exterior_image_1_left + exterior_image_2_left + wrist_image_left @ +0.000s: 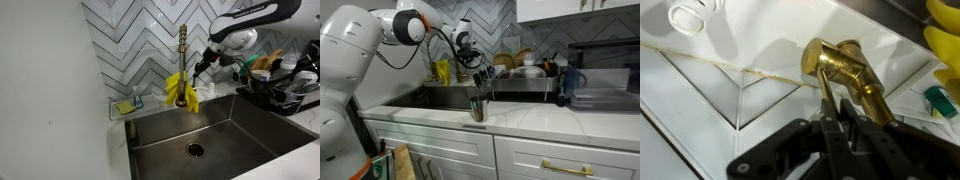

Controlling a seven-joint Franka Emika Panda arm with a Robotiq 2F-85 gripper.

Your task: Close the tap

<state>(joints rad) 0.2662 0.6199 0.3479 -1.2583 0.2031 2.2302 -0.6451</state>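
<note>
The tap (183, 50) is a tall slim brass faucet with a coiled neck, standing behind the sink against the tiled wall. A pair of yellow rubber gloves hangs over its lower part. In the wrist view the brass tap body (845, 68) is close in front, and its thin side lever (823, 88) runs down to my fingertips. My gripper (837, 106) has its fingers closed on the lever. In both exterior views the gripper (201, 68) (470, 60) is beside the tap at lever height.
A steel sink (240, 125) lies below the tap. A full dish rack (280, 85) stands beside it, close to my arm. A metal cup (478, 108) stands on the counter's front edge. A soap holder (128, 105) sits at the sink's corner.
</note>
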